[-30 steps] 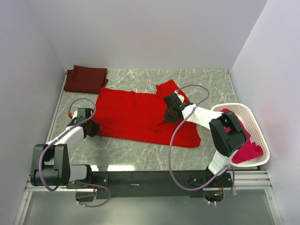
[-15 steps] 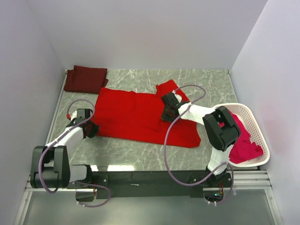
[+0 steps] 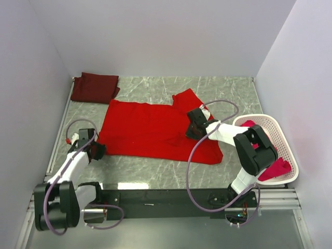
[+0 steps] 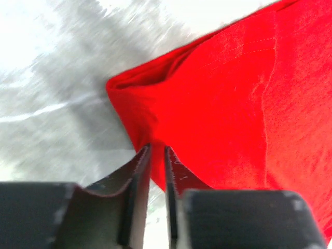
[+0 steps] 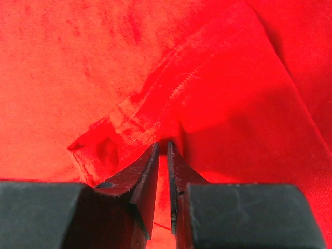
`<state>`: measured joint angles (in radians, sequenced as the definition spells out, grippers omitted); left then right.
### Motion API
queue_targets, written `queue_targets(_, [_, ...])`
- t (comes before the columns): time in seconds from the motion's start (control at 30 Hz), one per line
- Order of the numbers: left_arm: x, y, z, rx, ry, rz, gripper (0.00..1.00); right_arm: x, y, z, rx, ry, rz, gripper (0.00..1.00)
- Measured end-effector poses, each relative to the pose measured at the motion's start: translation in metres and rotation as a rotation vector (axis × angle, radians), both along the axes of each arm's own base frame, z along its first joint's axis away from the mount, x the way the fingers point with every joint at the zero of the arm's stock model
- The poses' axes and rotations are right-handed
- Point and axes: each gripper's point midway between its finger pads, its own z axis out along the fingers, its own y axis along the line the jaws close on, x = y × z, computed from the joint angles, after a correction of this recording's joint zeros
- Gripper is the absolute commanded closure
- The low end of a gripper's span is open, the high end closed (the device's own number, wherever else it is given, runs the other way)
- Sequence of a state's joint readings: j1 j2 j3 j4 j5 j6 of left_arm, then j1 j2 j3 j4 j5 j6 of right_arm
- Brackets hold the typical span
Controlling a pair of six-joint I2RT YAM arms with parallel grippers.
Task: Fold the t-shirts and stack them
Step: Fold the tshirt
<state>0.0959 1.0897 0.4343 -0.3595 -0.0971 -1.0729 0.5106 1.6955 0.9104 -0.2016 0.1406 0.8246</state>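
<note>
Red t-shirt (image 3: 150, 129) spread flat; left pincer (image 4: 157, 148), right pincer (image 5: 162, 144) slightly parted.

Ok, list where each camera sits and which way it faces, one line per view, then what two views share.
Top external: above and behind the arms, looking down on the table; both arms, left gripper and right gripper show.
Left wrist: on the left arm, looking along its fingers at a corner of the red t-shirt.
Right wrist: on the right arm, looking along its fingers at a stitched fold.
Shared: all three see the red t-shirt.
</note>
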Motion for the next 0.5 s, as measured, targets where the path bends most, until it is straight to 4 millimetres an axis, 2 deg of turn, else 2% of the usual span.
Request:
queue_targets(0.07, [-0.007,-0.001,0.002,-0.003,0.003,0.005,0.69,-0.005,-0.004,0.0,-0.003,0.001,-0.002,0.77])
queue_targets(0.13, [-0.013,-0.002,0.005,-0.006,0.003,0.007,0.69,-0.007,-0.005,0.0,-0.006,-0.002,0.003,0.7])
queue_targets(0.2, [-0.016,-0.002,0.008,-0.009,0.003,0.007,0.69,-0.008,-0.006,0.002,-0.014,-0.004,0.012,0.67])
queue_targets(0.33, [-0.019,-0.002,0.018,0.0,0.017,-0.008,0.67,-0.01,-0.013,0.005,-0.064,0.009,0.032,0.54])
queue_targets(0.4, [-0.004,0.001,0.041,0.024,-0.03,-0.022,0.61,-0.008,-0.018,0.013,-0.08,0.013,0.036,0.51])
queue_targets(0.5, [0.043,0.007,0.1,0.064,-0.185,-0.05,0.56,0.011,-0.026,0.039,-0.074,-0.015,0.024,0.48])
